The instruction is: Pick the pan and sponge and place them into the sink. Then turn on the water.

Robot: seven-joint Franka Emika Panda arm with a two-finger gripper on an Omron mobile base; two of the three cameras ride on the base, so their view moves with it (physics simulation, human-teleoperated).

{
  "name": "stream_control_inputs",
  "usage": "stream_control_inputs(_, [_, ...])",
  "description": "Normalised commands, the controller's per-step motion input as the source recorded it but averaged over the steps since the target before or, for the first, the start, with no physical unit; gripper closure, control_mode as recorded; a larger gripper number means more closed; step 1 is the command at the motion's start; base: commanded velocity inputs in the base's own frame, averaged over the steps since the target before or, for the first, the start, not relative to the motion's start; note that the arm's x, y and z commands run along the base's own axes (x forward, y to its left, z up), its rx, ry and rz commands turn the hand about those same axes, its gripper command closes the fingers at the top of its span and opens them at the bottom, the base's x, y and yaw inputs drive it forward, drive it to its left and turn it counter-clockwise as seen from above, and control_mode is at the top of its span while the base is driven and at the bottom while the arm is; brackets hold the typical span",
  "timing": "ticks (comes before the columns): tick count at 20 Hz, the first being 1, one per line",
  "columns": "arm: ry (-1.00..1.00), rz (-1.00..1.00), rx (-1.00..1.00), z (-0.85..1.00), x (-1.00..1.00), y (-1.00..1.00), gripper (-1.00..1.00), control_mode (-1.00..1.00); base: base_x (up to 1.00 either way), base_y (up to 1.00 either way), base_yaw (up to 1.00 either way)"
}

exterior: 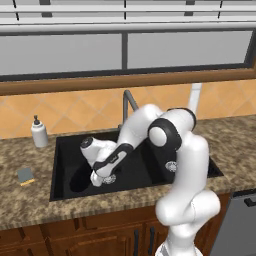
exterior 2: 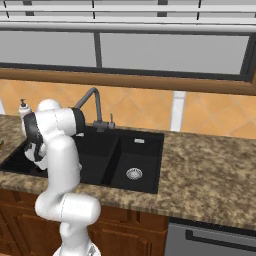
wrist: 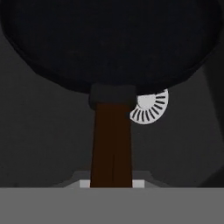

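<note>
step: pan placement into sink, pan low in the big basin, not let go yet. My read, sponge + water not started.
gripper (wrist: 111, 183): jaws pinched tight on the pan handle (wrist: 111, 144), right at the bottom of hand view. Fingertips themselves mostly hidden behind the handle, just pale bits either side.
handle: dark brown, runs straight up from the grip to the pan's collar.
pan (wrist: 109, 39): round, black, takes the top half of hand view. Sits over the basin floor; touching or just above, can't tell.
drain (wrist: 151, 107): silver, half hidden by the pan rim, just beside the collar, so pan is off toward the left side of the basin.
arm: in left base view the hand (exterior: 100, 172) is down inside the basin, wrist bent over. Pan blends w/ the black sink there, can't pick it out.
sink (exterior: 62, 142): black, two basins; the arm works in the larger one. Smaller basin has its own drain (exterior 2: 133, 173), nothing in it.
sponge (exterior: 25, 175): on the counter (exterior: 30, 200), to the side of the sink, well apart from gripper, untouched.
dispenser (exterior: 39, 132): white, at the back of the counter beyond the sponge. Not a target.
faucet (exterior 2: 95, 107): grey, behind the sink, no stream visible, so water is off.
next: spread jaws to drop the pan, lift clear w/o snagging the handle, swing over to the sponge. Risk: sponge is small and flat, needs a low, square approach.
</note>
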Motion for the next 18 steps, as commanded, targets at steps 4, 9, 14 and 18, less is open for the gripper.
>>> stream_control_inputs(4, [0.0,0.0,-0.04,-0.34,0.52,0.29,1.0,-1.0,0.0,0.0,0.0])
stream_control_inputs(9, [0.03,0.0,-0.05,-0.4,0.57,0.31,-1.0,-1.0,0.0,0.0,0.0])
stream_control_inputs(14, [0.01,0.0,0.0,-0.01,0.11,0.04,-1.0,-1.0,0.0,0.0,0.0])
stream_control_inputs(18, [0.0,0.0,0.0,0.33,-0.01,0.09,-1.0,-1.0,0.0,0.0,0.0])
